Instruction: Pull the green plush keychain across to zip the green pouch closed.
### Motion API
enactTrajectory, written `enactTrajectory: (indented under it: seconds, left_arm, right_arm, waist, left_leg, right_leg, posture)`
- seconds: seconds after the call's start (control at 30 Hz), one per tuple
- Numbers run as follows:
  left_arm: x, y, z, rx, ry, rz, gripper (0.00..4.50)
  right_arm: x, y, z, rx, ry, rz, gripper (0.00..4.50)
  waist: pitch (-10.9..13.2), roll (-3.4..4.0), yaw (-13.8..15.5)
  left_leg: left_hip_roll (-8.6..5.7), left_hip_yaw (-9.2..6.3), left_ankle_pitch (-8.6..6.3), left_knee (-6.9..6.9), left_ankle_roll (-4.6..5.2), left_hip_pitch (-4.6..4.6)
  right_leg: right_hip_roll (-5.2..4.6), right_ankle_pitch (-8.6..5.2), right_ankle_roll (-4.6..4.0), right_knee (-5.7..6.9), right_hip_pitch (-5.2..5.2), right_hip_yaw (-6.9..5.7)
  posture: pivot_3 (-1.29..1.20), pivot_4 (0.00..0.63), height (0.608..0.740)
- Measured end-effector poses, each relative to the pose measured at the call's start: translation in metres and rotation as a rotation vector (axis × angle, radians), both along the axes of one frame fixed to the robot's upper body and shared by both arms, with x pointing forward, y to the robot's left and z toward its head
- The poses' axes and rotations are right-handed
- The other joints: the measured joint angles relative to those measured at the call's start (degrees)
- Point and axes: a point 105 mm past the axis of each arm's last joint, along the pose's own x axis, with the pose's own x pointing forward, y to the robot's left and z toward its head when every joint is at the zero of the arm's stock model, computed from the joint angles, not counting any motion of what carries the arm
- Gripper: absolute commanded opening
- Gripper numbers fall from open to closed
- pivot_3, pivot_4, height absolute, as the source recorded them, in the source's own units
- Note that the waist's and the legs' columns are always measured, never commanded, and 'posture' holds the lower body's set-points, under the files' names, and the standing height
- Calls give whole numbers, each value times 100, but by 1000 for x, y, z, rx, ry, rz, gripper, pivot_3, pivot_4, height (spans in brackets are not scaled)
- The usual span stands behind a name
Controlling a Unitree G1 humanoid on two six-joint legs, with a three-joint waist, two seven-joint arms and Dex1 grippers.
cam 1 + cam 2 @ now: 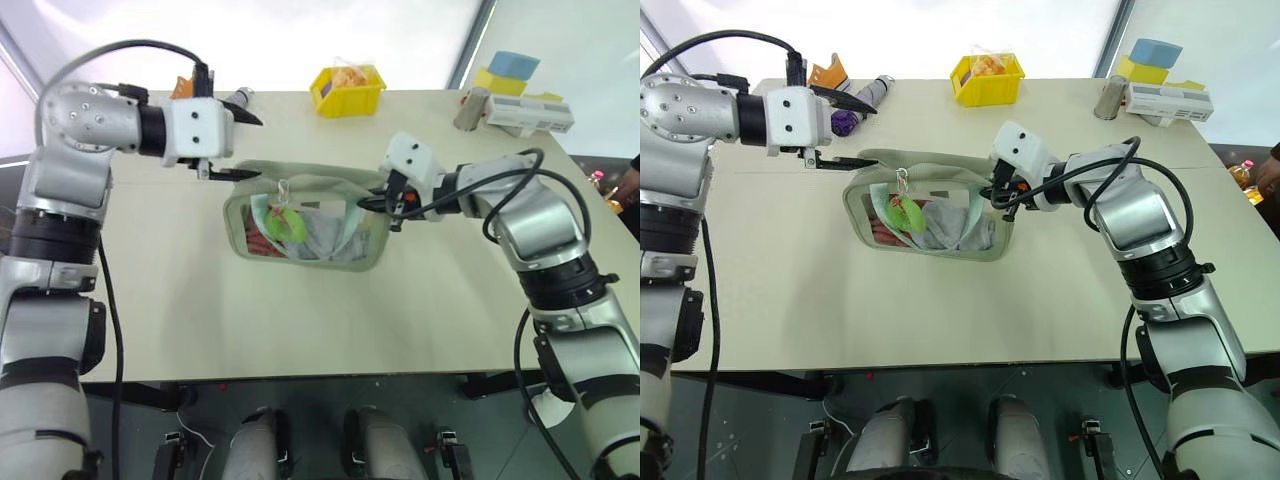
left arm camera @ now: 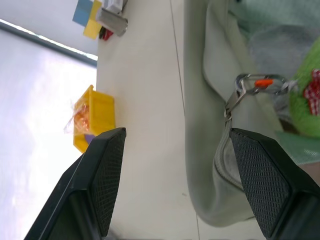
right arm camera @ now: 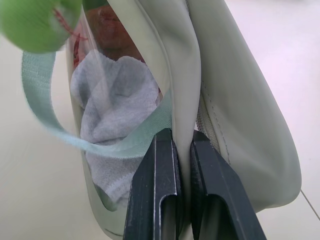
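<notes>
The green pouch [image 1: 305,215] stands on the table, its clear window facing me and cloth showing inside. The green plush keychain [image 1: 286,222] hangs in front of the window from a metal clip [image 2: 255,85] on the zipper pull, near the pouch's left end. My left gripper [image 1: 238,145] is open just left of that end, and its lower finger [image 1: 235,173] is close beside the top corner. Nothing sits between its pads. My right gripper [image 3: 182,137] is shut on the fabric edge at the pouch's right end, beside the mint strap [image 3: 40,95].
A yellow bin [image 1: 347,90] stands at the back middle of the table. An orange item [image 1: 182,88] and a purple-tipped tube [image 1: 855,105] lie behind my left gripper. A can [image 1: 470,108], a white box [image 1: 530,115] and sponges [image 1: 512,65] sit back right. A person's hand [image 1: 628,185] shows at the right edge.
</notes>
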Motion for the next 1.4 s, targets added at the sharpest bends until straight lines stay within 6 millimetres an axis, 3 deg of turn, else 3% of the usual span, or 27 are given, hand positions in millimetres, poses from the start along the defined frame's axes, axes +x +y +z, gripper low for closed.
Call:
enactTrajectory:
  seconds: [0.17,0.4,0.63,0.73,0.9,1.03,1.07,1.1,1.17,1.27,1.4]
  left_arm:
    - [-9,9,1,-21,66,28,3516]
    - [-32,17,-36,-121,350,74,3516]
    - [-30,28,-60,-167,405,138,3516]
    - [-19,30,-71,-209,392,159,2672]
    - [-12,27,-78,-261,398,168,191]
    - [-11,24,-78,-283,412,166,55]
    - [-11,24,-78,-286,416,170,0]
    - [-12,23,-78,-287,417,171,0]
    - [-14,20,-77,-283,416,163,0]
    - [-16,18,-79,-282,423,161,0]
    - [-18,19,-81,-299,425,174,0]
  right_arm:
    - [0,0,0,1,0,1,0]
    - [1,-1,0,0,2,-5,0]
    - [1,-1,1,-2,5,0,0]
    - [1,0,1,-1,6,3,0]
    - [1,0,1,-1,7,4,0]
    - [1,-1,0,3,18,-6,0]
    - [1,-1,1,9,24,-6,772]
    - [-1,-1,1,17,33,4,983]
    - [-5,0,2,22,53,26,2011]
    - [-9,-14,9,9,61,4,3421]
    - [-20,-35,29,40,75,-45,3421]
  waist:
    - [0,0,-11]
    - [0,1,10]
    - [0,1,15]
    - [0,1,19]
    - [0,1,8]
    - [0,1,17]
    - [0,1,22]
    - [0,1,28]
    - [1,2,37]
    - [2,3,72]
    - [2,3,61]
  left_leg:
    - [2,1,0,-1,0,0]
    - [5,-4,0,0,0,-1]
    - [2,-3,0,0,0,-1]
    - [1,-2,0,0,-1,0]
    - [2,0,0,-1,-1,-1]
    - [2,0,0,-1,-1,-1]
    - [2,0,0,-1,-1,-1]
    - [1,-1,0,-1,-1,-2]
    - [1,-1,0,-1,-1,-5]
    - [2,-6,0,1,0,-8]
    - [2,-10,-1,0,1,-7]
  right_leg:
    - [0,0,0,1,-2,0]
    - [0,0,0,3,-1,2]
    - [-1,0,-1,3,-1,2]
    - [0,0,0,2,0,1]
    - [0,0,0,3,-2,1]
    - [-1,0,0,3,-2,1]
    - [-1,0,0,3,-2,1]
    - [-2,0,0,2,-2,1]
    - [-2,0,0,2,-3,1]
    - [-7,0,0,1,-1,1]
    - [-7,0,0,1,-2,1]
  posture:
    - [0,150,740]
    - [0,150,740]
    - [0,150,740]
    - [0,150,740]
    - [0,150,740]
    - [0,150,740]
    - [0,150,740]
    - [0,150,740]
    - [0,150,740]
    - [0,150,740]
    - [0,150,740]
